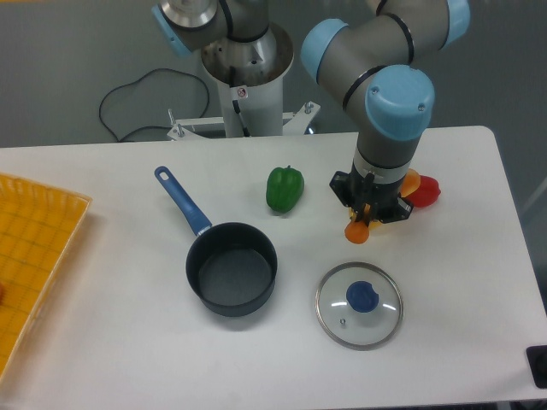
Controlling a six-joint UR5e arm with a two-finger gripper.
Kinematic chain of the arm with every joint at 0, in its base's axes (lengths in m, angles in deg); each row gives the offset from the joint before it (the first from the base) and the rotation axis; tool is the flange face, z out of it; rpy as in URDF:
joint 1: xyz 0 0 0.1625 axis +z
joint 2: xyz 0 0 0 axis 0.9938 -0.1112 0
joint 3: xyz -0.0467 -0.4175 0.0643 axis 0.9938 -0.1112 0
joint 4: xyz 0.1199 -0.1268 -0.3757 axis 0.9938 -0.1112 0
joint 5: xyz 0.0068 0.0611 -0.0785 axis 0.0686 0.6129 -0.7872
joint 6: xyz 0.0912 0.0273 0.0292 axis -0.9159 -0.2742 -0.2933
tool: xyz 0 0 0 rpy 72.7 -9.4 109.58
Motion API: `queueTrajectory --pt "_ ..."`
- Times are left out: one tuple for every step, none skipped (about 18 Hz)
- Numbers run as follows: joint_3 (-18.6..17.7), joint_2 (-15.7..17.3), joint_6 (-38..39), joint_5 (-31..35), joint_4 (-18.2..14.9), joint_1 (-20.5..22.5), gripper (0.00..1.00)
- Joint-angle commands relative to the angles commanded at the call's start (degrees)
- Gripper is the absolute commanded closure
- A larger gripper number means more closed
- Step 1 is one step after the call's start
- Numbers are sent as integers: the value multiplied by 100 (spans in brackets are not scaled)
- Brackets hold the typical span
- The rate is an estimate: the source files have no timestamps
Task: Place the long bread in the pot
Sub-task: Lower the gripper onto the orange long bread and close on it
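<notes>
The long bread (355,230) is held slantwise in my gripper (369,209). Only its orange ends show, one at the lower left and one at the upper right by the wrist. The gripper's black fingers straddle the loaf's middle and hold it up off the table. The pot (232,269), dark grey with a blue handle pointing to the upper left, stands empty to the left of the gripper, apart from the bread.
A green pepper (285,188) sits between pot and gripper. A red toy vegetable (426,193) lies on the table beneath the bread's far end. The glass lid with a blue knob (359,305) lies just below the gripper. A yellow tray (34,256) is at the left edge.
</notes>
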Motion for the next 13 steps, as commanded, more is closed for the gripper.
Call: queueTrajectory --pt "0 0 9 0 -9 -17 90" --pt "9 17 26 -44 0 -18 90" --pt "9 78 35 -114 0 -18 90" --pt "9 140 35 -175 -9 0 90" --pt "0 175 44 -202 -9 0 90" --pt "0 184 44 -202 -9 0 90" --pt "0 193 53 -202 -9 -17 90" --pt "0 185 62 -202 -9 -35 90" --pt "0 185 114 -193 0 -53 90" --pt "17 193 193 -202 0 -79 90" --pt "18 237 298 -220 9 -88 90" --pt "18 272 395 -255 9 -123 90" --pt "18 299 517 -333 9 -149 90"
